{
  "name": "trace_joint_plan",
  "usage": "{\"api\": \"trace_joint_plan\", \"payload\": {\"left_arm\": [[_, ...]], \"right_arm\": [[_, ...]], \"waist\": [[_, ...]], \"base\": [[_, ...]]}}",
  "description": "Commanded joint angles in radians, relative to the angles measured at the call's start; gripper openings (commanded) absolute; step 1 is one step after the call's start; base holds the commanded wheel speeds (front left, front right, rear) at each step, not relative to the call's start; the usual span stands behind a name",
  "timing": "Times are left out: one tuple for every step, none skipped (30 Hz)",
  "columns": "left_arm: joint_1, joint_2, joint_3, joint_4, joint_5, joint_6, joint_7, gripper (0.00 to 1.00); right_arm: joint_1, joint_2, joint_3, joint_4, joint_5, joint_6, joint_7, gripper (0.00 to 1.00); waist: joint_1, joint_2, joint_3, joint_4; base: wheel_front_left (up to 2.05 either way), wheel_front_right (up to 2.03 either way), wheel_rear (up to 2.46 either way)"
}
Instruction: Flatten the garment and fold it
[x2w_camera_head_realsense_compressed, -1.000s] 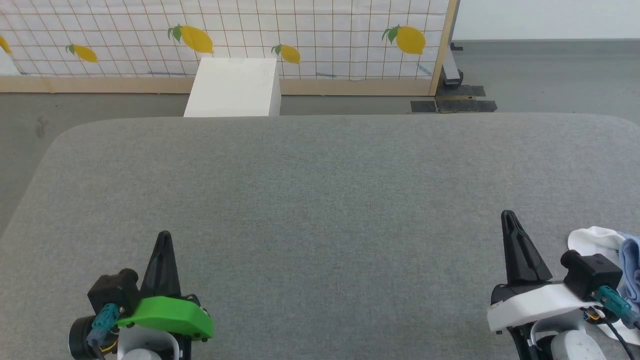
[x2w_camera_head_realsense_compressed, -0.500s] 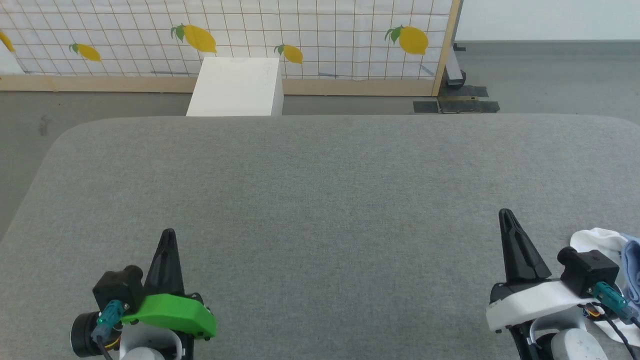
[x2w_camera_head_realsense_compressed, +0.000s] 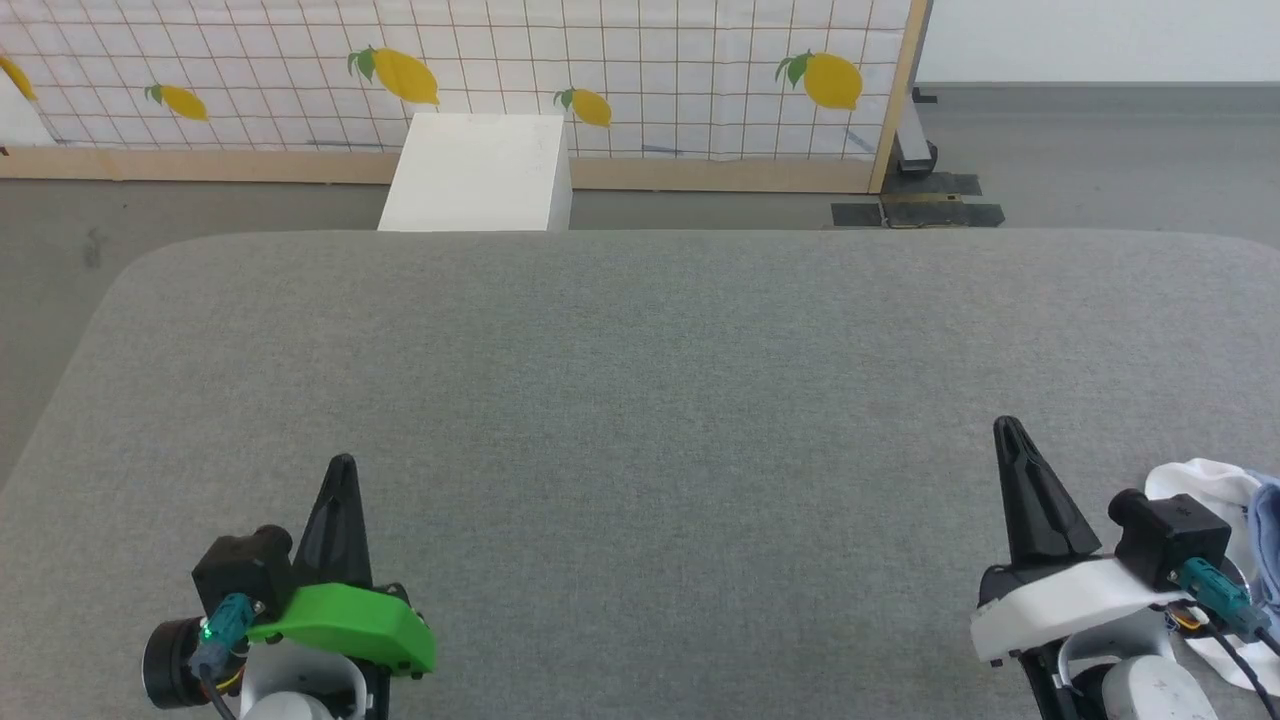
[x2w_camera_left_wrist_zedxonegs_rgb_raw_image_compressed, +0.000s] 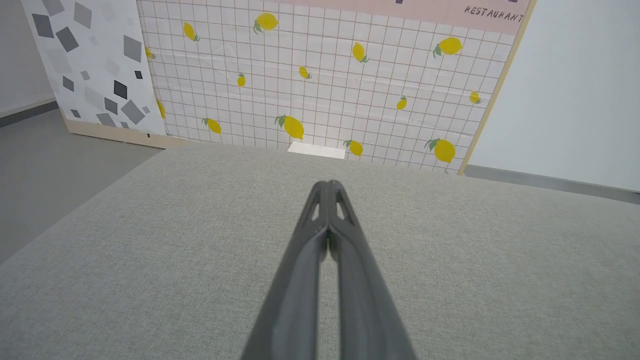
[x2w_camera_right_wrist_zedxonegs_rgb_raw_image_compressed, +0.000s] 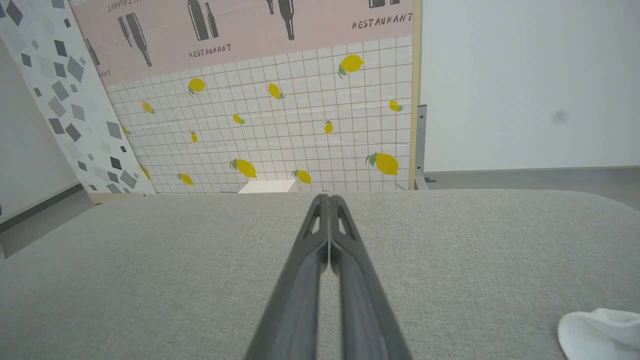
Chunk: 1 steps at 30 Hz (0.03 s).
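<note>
Hovering pre-grasp with left gripper (x2w_camera_head_realsense_compressed: 341, 465) and right gripper (x2w_camera_head_realsense_compressed: 1004, 428) both pinched together, empty; likely needing to open and reach the bunched garment (x2w_camera_head_realsense_compressed: 1212, 486) at right.

1. Setting: a robot test lab dressed as a mock room, not a lived-in home.
2. A free-standing backdrop panel (x2w_camera_head_realsense_compressed: 650, 70) is printed with tiles and lemons and held in a bare wooden frame (x2w_camera_head_realsense_compressed: 893, 100). A metal foot (x2w_camera_head_realsense_compressed: 912, 145) stands at its edge.
3. The upper band carries "RESTAURANT" lettering (x2w_camera_right_wrist_zedxonegs_rgb_raw_image_compressed: 382, 21) under bottle silhouettes. A second panel (x2w_camera_left_wrist_zedxonegs_rgb_raw_image_compressed: 90, 65) has a grey speckle print.
4. Behind are a plain white wall (x2w_camera_right_wrist_zedxonegs_rgb_raw_image_compressed: 525, 85) and a grey floor (x2w_camera_head_realsense_compressed: 1100, 150) with black tape patches (x2w_camera_head_realsense_compressed: 915, 213).
5. The counter (x2w_camera_head_realsense_compressed: 640, 400) is a wide slab under grey fabric. A plain white box (x2w_camera_head_realsense_compressed: 480, 170) stands beyond it.
6. The left gripper (x2w_camera_head_realsense_compressed: 342, 465) wears a green plastic shell with exposed cabling.
</note>
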Motion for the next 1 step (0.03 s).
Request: {"api": "trace_joint_plan", "payload": {"left_arm": [[0.007,-0.009,0.005,-0.007,0.024,-0.008,0.007,0.0]], "right_arm": [[0.016,0.0,0.001,-0.012,-0.014,-0.001,0.006,0.0]], "waist": [[0.0,0.0,0.0,0.001]], "base": [[0.0,0.0,0.0]]}}
